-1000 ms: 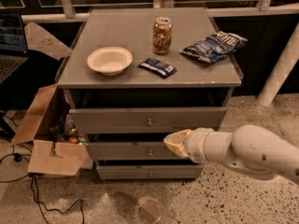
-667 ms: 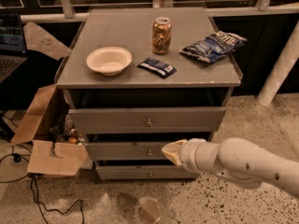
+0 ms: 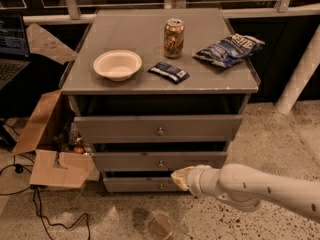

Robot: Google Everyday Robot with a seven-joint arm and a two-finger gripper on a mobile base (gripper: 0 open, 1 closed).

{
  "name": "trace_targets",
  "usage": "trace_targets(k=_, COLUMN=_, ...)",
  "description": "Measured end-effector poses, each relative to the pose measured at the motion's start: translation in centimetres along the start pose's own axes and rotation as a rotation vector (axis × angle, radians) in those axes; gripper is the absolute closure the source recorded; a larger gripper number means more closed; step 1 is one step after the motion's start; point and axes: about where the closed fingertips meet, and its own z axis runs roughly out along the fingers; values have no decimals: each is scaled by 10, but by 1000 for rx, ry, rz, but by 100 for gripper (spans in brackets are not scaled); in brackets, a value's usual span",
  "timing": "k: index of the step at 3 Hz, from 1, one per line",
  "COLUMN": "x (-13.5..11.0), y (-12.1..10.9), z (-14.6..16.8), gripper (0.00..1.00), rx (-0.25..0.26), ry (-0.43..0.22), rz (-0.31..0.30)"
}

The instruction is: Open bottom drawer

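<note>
My fingers [image 3: 181, 178] are low in the frame, right of centre, at the end of my white arm, which comes in from the lower right. Their yellowish tip is just at the right part of the bottom drawer [image 3: 135, 184], close to its small knob; I cannot tell whether they are open or closed, or touching it. The bottom drawer is the lowest and narrowest grey front, under the middle drawer [image 3: 130, 161] and top drawer [image 3: 120, 129]. On the counter [image 3: 125, 31] above are a bowl [image 3: 117, 64], a can [image 3: 173, 38], a dark packet [image 3: 169, 72] and a chip bag [image 3: 229, 49]. A cardboard box [image 3: 47, 156] lies open at the left.
</note>
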Motion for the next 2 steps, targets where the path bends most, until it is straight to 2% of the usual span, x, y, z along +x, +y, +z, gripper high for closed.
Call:
trace_targets(k=1, x=34, y=-7, z=29, gripper=100, rx=2, ry=53, rz=60)
trace_targets(k=2, x=60, y=-16, z=44, gripper=100, rx=5, ry=103, rz=117)
